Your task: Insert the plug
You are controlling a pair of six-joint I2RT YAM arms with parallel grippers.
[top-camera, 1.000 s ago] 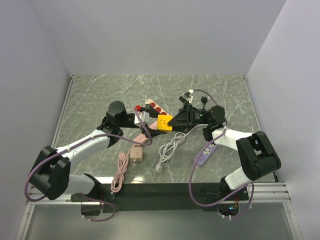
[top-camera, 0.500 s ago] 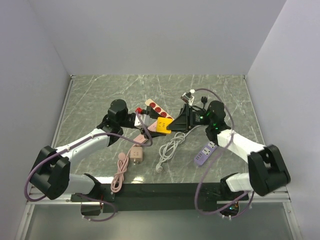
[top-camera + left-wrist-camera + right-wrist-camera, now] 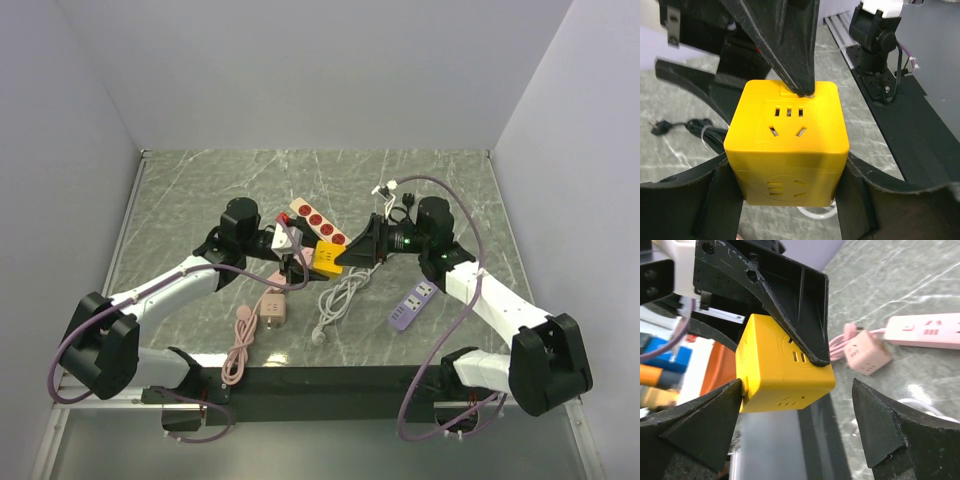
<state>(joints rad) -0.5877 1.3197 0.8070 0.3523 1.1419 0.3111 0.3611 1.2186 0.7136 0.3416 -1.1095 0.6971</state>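
Left hand clamps the plug — right hand gapes, touching it.

The surface, a grey-green marbled slab, is carrying 4 loose items. A cream strip with 4 red sockets is lying at an angle near the middle. A pink cube adapter is sitting nearer the front. Just to its right, a white cable is lying in a loose bundle. Further right, a purple power strip is lying flat.
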